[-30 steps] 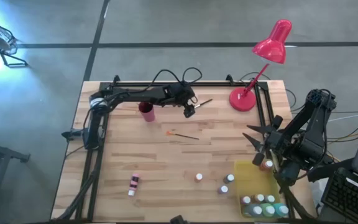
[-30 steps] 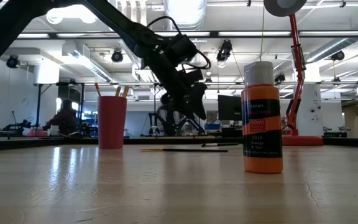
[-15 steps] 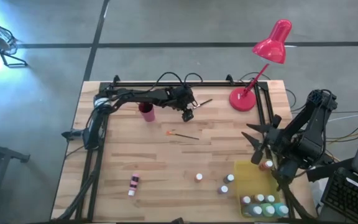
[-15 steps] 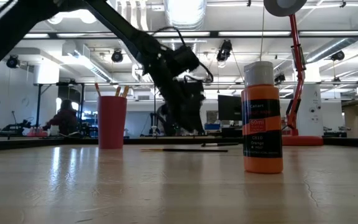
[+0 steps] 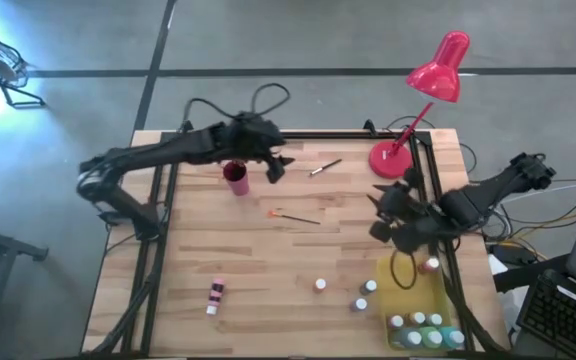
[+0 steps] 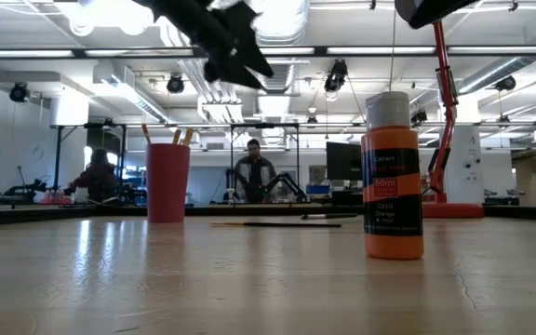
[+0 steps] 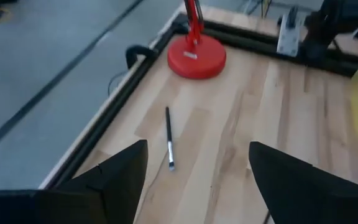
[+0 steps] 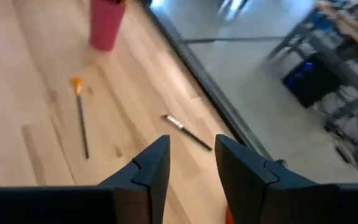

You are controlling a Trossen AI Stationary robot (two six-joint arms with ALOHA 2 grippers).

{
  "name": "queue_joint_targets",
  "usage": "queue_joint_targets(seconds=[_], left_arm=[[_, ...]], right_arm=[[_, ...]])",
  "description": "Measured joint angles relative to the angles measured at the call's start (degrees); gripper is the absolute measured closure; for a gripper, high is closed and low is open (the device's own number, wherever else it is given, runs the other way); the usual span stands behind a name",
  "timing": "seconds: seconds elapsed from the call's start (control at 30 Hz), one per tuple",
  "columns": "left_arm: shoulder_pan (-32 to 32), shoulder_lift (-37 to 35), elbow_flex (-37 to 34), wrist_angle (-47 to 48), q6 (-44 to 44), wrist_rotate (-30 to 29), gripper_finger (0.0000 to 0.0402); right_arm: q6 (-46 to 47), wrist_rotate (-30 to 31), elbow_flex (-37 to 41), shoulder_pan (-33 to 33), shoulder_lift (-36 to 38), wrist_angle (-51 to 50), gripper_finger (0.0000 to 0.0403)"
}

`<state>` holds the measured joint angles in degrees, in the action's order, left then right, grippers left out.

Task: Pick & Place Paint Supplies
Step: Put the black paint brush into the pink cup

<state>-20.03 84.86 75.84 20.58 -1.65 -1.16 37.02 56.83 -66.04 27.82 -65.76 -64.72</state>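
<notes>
From above I see two thin paintbrushes on the bare wood, an orange-tipped brush (image 5: 294, 216) mid-table and a dark brush (image 5: 325, 167) near the red lamp (image 5: 420, 110). Three white-capped bottles (image 5: 365, 288) stand beside the yellow tray (image 5: 408, 296), and a pink bottle (image 5: 215, 296) lies alone. The left gripper (image 5: 273, 166) hangs wide open and empty beside the red cup (image 5: 235, 179), and the right gripper (image 5: 380, 215), empty with a narrow gap, is near the tray.

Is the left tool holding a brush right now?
No. The left tool is open and empty; a brush lies on the table ahead.
</notes>
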Motion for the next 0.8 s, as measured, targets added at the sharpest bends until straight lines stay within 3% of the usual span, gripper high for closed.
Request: queue_joint_targets(seconds=[0.2, 0.37, 0.63, 0.8], left_arm=[[0.4, -11.3, -6.0, -2.5, -2.2, 0.0, 0.0117], [0.4, -17.9, -10.1, -3.2, -2.7, -0.2, 0.0117], [0.4, -24.3, -12.6, -3.1, -3.1, -0.2, 0.0117], [0.4, -25.3, -12.6, -3.0, -3.1, -0.2, 0.0117]], right_arm=[[-19.6, -13.3, 1.2, -11.1, 0.0, 13.2, 0.0285], [-31.0, -23.4, 3.5, -19.2, -0.5, 24.7, 0.0267], [-43.2, -26.7, 3.0, -28.1, -7.6, 27.8, 0.0238], [-48.8, -32.2, 1.4, -33.2, -14.7, 27.6, 0.0231]])
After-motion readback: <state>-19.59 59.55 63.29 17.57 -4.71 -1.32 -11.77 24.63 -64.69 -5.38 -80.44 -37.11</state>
